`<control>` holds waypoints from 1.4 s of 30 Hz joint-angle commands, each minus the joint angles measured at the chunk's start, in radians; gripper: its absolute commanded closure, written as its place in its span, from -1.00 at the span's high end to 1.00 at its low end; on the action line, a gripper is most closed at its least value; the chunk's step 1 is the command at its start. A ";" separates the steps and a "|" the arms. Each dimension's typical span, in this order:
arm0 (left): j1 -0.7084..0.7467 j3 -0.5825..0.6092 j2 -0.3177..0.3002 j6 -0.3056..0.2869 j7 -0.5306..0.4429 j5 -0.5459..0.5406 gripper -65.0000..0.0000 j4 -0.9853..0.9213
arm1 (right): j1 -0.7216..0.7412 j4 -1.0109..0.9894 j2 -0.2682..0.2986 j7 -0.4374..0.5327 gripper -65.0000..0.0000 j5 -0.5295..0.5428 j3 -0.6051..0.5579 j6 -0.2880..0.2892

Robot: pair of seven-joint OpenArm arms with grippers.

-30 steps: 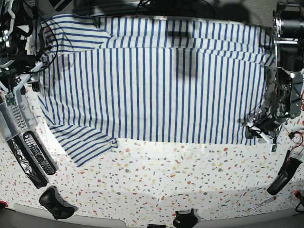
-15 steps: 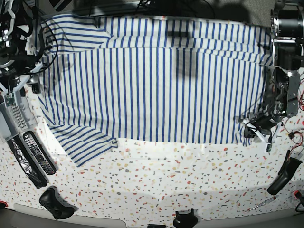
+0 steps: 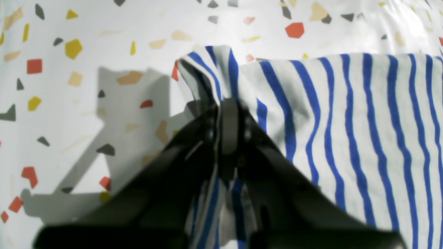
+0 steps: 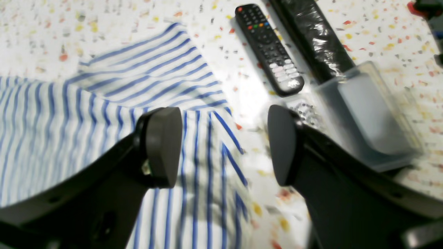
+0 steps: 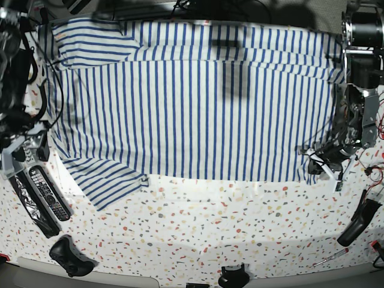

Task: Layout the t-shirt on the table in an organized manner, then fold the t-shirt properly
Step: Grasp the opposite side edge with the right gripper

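The t-shirt (image 5: pixel 198 102), white with thin blue stripes, lies spread flat across the far half of the table (image 5: pixel 216 222), with one sleeve (image 5: pixel 102 180) pointing to the front left. My left gripper (image 5: pixel 316 165) is shut on the shirt's front right hem corner. In the left wrist view the gripper (image 3: pixel 225 107) pinches a bunched fold of the shirt (image 3: pixel 346 121) just above the table (image 3: pixel 86 41). My right gripper (image 5: pixel 31 146) is open and empty. In the right wrist view the gripper (image 4: pixel 223 145) hovers over the edge of the shirt (image 4: pixel 69 121), near the sleeve (image 4: pixel 148 69).
A black remote (image 4: pixel 268 48), a black foil-wrapped bar (image 4: pixel 311 34) and a clear plastic box (image 4: pixel 367 114) lie beside the shirt's left edge. A black controller (image 5: pixel 71 255), a black handle (image 5: pixel 358 222) and a screwdriver (image 5: pixel 330 258) lie along the table's front.
My right arm has moved toward the front of the table, along the shirt's left edge. My left gripper has shifted slightly left, and closed on the hem corner.
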 commanded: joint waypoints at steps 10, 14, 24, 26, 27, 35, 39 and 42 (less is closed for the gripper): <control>-0.021 -0.004 0.003 0.000 0.000 -0.002 -1.00 0.014 | 0.437 -0.454 0.021 -0.041 0.17 -0.154 -0.314 0.002; -0.021 -0.004 0.005 0.000 0.000 -0.002 -1.00 0.014 | 0.608 -0.653 0.021 -0.062 0.17 -0.216 -0.425 0.002; -0.019 -0.004 0.005 0.000 -0.001 -0.002 -1.00 0.014 | 0.903 -1.200 0.018 -0.014 0.17 -0.254 -0.479 0.098; -0.019 -0.004 0.005 0.000 -0.001 -0.002 -1.00 0.014 | 0.924 -1.275 0.018 0.016 0.17 -0.293 -0.480 0.098; -0.019 -0.004 0.005 0.000 -0.001 -0.002 -1.00 0.014 | 0.925 -1.295 0.018 0.018 0.16 -0.297 -0.479 0.098; -0.019 -0.004 0.005 0.000 -0.005 -0.002 -1.00 0.014 | 0.918 -1.318 0.017 -0.011 0.16 -0.266 -0.479 0.145; -0.019 -0.004 0.005 0.000 -0.005 -0.002 -1.00 0.014 | 0.911 -1.318 0.004 -0.047 0.16 -0.266 -0.480 0.151; -0.019 -0.004 0.005 0.000 -0.004 -0.001 -1.00 0.014 | 0.905 -1.318 -0.012 -0.046 0.16 -0.264 -0.479 0.161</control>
